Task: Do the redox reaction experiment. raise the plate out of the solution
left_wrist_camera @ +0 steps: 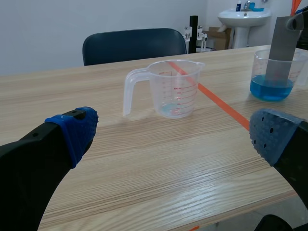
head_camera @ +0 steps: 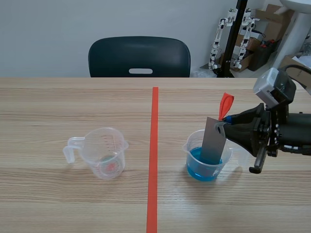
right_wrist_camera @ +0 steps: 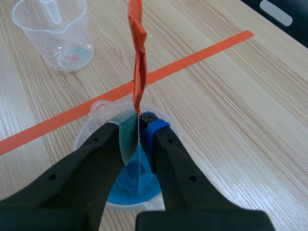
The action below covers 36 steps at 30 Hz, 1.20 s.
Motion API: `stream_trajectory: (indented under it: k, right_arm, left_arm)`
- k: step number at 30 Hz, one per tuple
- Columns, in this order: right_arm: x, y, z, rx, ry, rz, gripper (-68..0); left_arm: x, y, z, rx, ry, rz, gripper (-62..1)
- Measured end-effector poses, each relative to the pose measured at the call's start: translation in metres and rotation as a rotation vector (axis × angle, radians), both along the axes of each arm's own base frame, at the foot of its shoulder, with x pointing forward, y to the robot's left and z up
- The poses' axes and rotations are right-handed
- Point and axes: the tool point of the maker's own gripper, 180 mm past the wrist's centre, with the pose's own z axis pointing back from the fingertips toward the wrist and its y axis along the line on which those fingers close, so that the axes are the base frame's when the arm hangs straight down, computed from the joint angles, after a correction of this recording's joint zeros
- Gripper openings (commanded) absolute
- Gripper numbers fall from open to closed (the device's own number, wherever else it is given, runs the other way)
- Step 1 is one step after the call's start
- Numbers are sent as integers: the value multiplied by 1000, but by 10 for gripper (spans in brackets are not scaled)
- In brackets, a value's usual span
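Pinching plate [head_camera: 213, 141] by its top with right gripper [right_wrist_camera: 139, 126], just above cup [head_camera: 189, 156], lower end dipped in cup's solution [head_camera: 200, 171]. Holding left gripper [left_wrist_camera: 173, 137] wide, empty, well apart from cup. Could snag cup's rim and tip it if raised aslant.

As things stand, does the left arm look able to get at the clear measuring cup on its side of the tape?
Probably yes: the left gripper is open, the clear measuring cup stands ahead of it, only bare table between.
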Motion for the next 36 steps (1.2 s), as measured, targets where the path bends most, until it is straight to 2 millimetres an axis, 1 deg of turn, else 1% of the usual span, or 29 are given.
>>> stream_trajectory:
  k: [3,36]
  right_arm:
    - [0,0,0,0,0,0,-669]
    - [0,0,1,4,0,-2,-669]
  left_arm:
    - [-2,-7,-2,10,9,-38,14]
    - [-2,-6,-3,12,15,-36,14]
